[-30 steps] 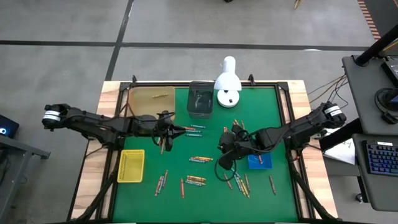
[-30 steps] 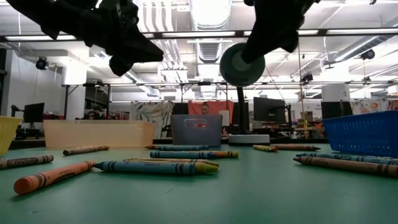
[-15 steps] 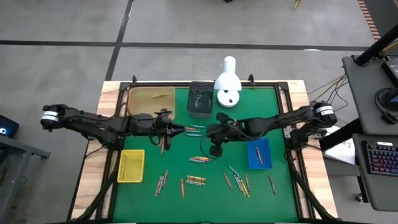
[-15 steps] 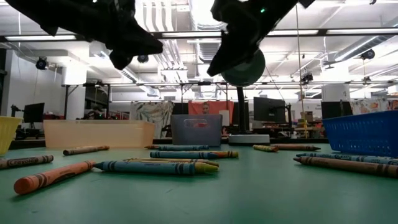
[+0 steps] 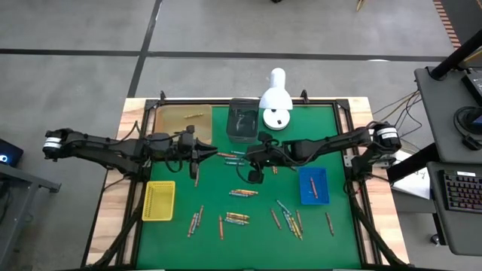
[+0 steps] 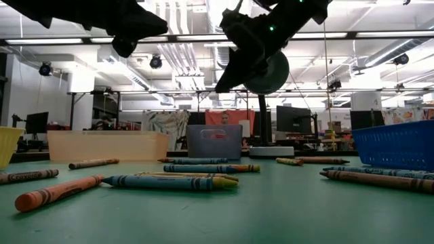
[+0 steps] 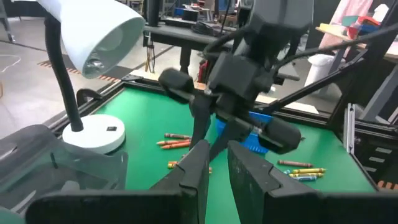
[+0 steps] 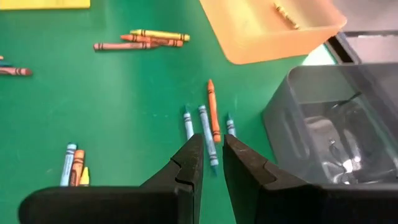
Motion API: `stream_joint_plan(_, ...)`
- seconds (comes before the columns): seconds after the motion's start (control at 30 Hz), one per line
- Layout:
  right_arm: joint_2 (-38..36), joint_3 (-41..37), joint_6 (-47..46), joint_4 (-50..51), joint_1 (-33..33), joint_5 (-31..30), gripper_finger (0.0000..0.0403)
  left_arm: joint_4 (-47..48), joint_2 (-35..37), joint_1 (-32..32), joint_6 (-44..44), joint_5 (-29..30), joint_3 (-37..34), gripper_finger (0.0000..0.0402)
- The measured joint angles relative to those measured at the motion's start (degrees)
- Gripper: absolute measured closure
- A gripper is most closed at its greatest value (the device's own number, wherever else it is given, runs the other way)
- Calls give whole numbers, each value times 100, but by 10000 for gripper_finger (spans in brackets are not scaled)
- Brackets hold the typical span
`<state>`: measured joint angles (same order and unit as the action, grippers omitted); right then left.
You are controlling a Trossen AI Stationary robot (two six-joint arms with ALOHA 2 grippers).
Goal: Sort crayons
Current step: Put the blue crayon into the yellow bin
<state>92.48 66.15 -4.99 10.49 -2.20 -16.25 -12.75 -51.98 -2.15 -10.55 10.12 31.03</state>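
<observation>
1. Two arms reach inward above the green surface (image 5: pixel 256 226).
2. Left claw (image 5: pixel 213 155) and right claw (image 5: pixel 251 159): fingers slightly apart, holding nothing.
3. Crayons (image 5: pixel 239 193) lie scattered on the surface; blue and orange ones under the right claw.

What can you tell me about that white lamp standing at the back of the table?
The white desk lamp stands at the table's far edge on a round, flat white base, right beside a clear grey bin. A thin dark neck rises from the base to a smooth, plastic-looking bell shade, tilted downward over the green mat. A bulb shows inside; whether it's lit can't be told. Neither gripper touches it.
</observation>
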Motion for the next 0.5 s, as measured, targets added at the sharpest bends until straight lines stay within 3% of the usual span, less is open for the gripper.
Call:
stream_joint_plan(0.23, 511, 0, -26, -906, 19, 13, 351, -371, -181, 0, 17, 5, 0, 359)
stream_joint_plan(0.5, 901, 465, 291, -814, 146, 5, 351, -535, -66, 0, 69, 22, 2, 359)
